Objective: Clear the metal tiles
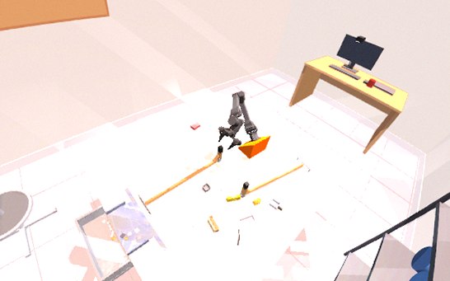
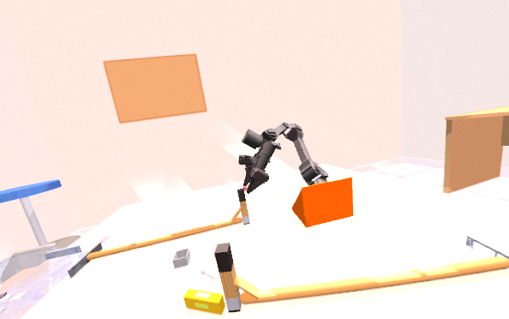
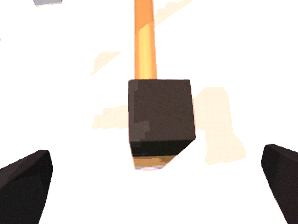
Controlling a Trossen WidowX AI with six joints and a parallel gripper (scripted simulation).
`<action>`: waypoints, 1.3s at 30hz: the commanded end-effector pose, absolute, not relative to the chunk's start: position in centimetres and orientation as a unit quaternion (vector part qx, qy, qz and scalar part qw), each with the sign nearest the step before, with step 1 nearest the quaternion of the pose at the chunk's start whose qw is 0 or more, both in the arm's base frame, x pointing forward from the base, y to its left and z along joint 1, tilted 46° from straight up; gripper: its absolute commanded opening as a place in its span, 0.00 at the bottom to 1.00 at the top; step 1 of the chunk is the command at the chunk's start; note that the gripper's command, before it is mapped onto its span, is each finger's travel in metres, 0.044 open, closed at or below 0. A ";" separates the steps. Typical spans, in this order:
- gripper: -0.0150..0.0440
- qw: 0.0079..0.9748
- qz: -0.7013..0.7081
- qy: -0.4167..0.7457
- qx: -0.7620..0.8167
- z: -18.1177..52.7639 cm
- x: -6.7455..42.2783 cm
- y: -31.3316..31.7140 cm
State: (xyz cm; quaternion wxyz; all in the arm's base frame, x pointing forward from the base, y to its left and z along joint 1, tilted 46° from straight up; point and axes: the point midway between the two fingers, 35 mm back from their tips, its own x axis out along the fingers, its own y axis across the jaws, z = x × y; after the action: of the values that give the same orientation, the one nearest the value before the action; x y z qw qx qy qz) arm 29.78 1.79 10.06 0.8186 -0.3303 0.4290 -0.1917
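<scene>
The long scraper lies on the table, its orange shaft (image 1: 182,179) (image 2: 171,237) (image 3: 145,50) running from its blade (image 1: 145,204) (image 2: 85,260) beside the plate to an upright handle with a black cap (image 1: 220,149) (image 2: 241,195) (image 3: 160,110). My gripper (image 1: 225,144) (image 2: 248,191) (image 3: 157,152) is open and empty, just above the handle; in the wrist view the cap is between and beyond the fingers. The steel plate (image 1: 126,213) is at the far left. Several small tiles (image 1: 130,234) (image 2: 18,296) lie on it. The catch box (image 1: 117,273) adjoins it; glare hides exactly which tiles are inside.
A second tool with an upright handle (image 1: 245,189) (image 2: 229,283) lies nearer the cameras, beside a yellow block (image 1: 233,198) (image 2: 204,302). A small grey box (image 1: 206,187) (image 2: 182,258) sits between the tools. An orange wedge (image 1: 257,149) (image 2: 329,203) stands by the arm's base.
</scene>
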 end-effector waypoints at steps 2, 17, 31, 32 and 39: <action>1.00 0.818 -0.188 0.431 -0.330 9.4 30.3 1.4; 1.00 0.819 -0.188 0.431 -0.330 8.0 31.7 0.1; 1.00 0.819 -0.189 0.429 -0.331 6.9 32.9 -1.5; 1.00 0.819 -0.189 0.429 -0.331 6.8 33.0 -1.6; 1.00 0.819 -0.190 0.427 -0.333 6.3 33.5 -2.4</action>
State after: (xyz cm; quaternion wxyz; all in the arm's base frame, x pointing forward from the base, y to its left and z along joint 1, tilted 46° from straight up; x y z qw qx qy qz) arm 33.26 -2.11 6.60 0.8189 -0.3314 0.4269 -0.1935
